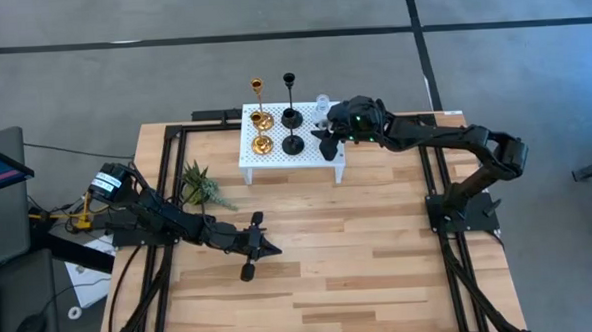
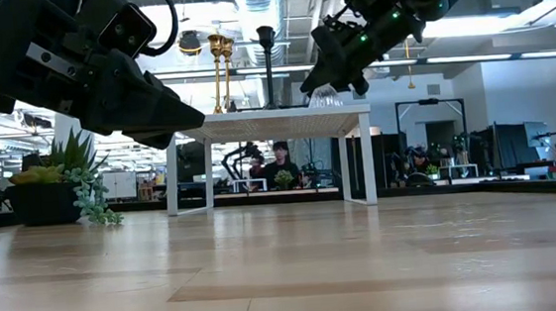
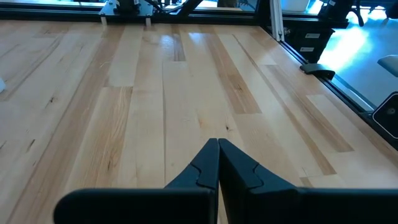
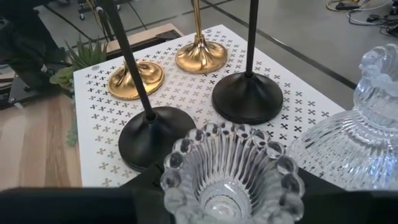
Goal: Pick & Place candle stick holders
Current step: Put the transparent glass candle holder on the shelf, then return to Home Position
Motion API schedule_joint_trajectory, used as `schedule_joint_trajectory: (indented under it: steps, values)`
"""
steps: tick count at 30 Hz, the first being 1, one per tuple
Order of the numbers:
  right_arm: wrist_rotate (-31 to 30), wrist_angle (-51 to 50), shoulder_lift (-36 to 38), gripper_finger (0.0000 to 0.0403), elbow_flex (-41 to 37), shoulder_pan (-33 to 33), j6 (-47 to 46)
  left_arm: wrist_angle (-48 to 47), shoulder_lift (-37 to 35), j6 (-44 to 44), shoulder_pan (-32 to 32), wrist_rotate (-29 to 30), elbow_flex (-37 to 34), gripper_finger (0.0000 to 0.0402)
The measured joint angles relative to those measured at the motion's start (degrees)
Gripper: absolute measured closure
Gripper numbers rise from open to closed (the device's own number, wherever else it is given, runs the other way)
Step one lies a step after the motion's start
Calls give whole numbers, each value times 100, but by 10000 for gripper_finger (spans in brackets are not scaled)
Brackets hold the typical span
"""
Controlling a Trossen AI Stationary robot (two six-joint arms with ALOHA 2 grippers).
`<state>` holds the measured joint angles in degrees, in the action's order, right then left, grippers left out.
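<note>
Gold holders (image 4: 168,67): you have two, upright. Black holders (image 4: 199,121): two, stems vertical. Clear ribbed-glass holders: two, one (image 4: 231,180) upright by your right gripper (image 1: 327,135), the other (image 4: 357,134) standing beside it. All sit at the white perforated stand (image 1: 286,158), table's far side. Left gripper (image 3: 218,163): fingers pressed together, near side.

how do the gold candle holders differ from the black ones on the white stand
The gold candle holders are shiny with domed, bell-like bases; the black candle holders are matte with smoother bases. In the high view the gold pair stands at the left end of the white stand, the black pair nearer its middle. Both pairs stand upright, with round bases and thin stems.
</note>
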<state>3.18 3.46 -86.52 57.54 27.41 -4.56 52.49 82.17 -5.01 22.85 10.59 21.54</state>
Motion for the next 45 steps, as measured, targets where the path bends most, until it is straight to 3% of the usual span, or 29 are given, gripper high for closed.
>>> schedule_joint_trajectory:
  steps: [19,35,45]
  values:
    - [0,-19,-2,249,-7,-82,8,-12,0,0,0,0,0,398]
    - [0,-93,-4,169,-7,-82,19,-15,0,0,2,0,0,398]
    - [0,-252,39,163,86,-112,44,-17,0,0,0,0,0,398]
